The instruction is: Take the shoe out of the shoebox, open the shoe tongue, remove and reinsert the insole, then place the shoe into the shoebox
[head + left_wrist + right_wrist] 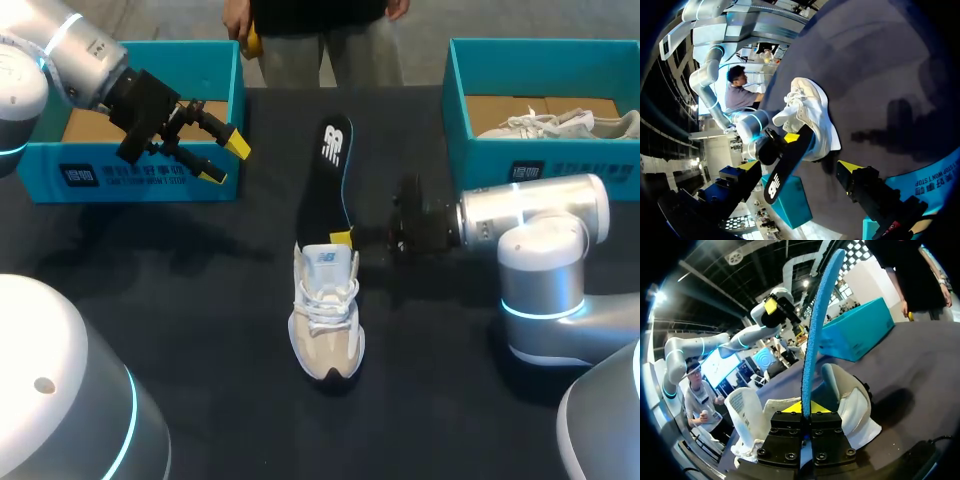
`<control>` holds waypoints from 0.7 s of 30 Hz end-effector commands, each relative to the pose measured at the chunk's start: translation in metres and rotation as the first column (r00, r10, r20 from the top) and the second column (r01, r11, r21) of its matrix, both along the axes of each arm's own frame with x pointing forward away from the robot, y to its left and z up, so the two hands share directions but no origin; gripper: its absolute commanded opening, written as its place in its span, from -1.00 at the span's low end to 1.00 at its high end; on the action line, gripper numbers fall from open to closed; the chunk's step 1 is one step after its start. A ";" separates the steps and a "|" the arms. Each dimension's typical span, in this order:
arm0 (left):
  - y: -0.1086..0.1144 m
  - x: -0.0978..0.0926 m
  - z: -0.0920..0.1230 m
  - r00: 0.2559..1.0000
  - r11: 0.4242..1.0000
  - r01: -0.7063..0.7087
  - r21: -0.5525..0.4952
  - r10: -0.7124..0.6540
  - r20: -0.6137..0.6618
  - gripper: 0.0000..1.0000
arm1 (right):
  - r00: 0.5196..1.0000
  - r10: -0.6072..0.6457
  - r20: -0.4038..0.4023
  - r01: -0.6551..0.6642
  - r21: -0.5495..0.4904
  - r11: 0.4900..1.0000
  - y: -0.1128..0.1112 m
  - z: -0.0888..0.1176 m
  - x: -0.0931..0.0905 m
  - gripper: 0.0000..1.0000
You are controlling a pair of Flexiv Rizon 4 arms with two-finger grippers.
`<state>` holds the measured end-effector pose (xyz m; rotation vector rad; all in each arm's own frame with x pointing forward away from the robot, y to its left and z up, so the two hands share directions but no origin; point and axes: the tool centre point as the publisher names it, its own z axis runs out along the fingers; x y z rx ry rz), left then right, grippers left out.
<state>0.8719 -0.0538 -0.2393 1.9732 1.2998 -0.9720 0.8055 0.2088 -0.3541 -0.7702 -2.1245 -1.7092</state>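
The shoe (326,320) stands near the middle of the dark surface (200,300). The black insole (330,170) reaches from the shoe's opening toward the far side. The right jaws are clamped on the insole just above the opening, and from the right wrist its blue edge (817,325) rises straight out from between them. From overhead, those jaws are lost against the dark cloth except for one yellow tip. The insole's lower end sits inside the shoe. The right arm (540,225) lies low and level. The left arm (90,60) hangs by the left shoebox (140,175), well away from the shoe, with the left jaws spread and holding nothing.
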 end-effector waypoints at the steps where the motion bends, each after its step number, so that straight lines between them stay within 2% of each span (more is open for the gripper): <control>1: 0.000 0.000 0.000 1.000 1.000 0.002 0.002 -0.002 0.001 1.00 | 1.000 0.001 0.001 -0.001 -0.008 1.000 0.005 -0.002 -0.002 -1.00; 2: 0.000 0.000 0.000 1.000 1.000 0.002 0.002 -0.002 0.001 1.00 | 1.000 0.001 0.003 -0.001 -0.008 1.000 0.005 -0.001 -0.002 -1.00; 3: 0.000 0.000 0.000 1.000 1.000 0.002 0.002 -0.002 0.001 1.00 | 1.000 0.002 0.004 -0.002 -0.007 1.000 0.005 0.000 -0.001 -0.84; 6: 0.000 0.000 0.000 1.000 1.000 0.002 0.002 -0.002 0.001 1.00 | 1.000 0.006 0.011 -0.005 -0.007 1.000 0.005 0.004 0.001 -0.11; 8: 0.000 0.000 0.000 1.000 1.000 0.002 0.002 -0.002 0.001 1.00 | 1.000 0.007 0.018 -0.007 -0.008 1.000 0.005 0.006 0.002 0.12; 9: 0.000 0.000 0.000 1.000 1.000 0.002 0.002 -0.002 0.001 1.00 | 1.000 0.009 0.022 -0.009 -0.010 1.000 0.005 0.007 0.003 0.18; 10: 0.000 0.000 0.000 1.000 1.000 0.002 0.002 -0.002 0.001 1.00 | 1.000 0.011 0.025 -0.010 -0.013 1.000 0.005 0.008 0.004 0.18; 12: 0.000 0.000 0.000 1.000 1.000 0.002 0.002 -0.002 0.001 1.00 | 1.000 0.012 0.026 -0.011 -0.015 1.000 0.004 0.009 0.005 0.00; 21: 0.000 0.000 0.000 1.000 1.000 0.002 0.002 -0.002 0.001 1.00 | 0.999 0.019 0.036 -0.019 -0.016 1.000 0.006 0.013 0.007 -0.08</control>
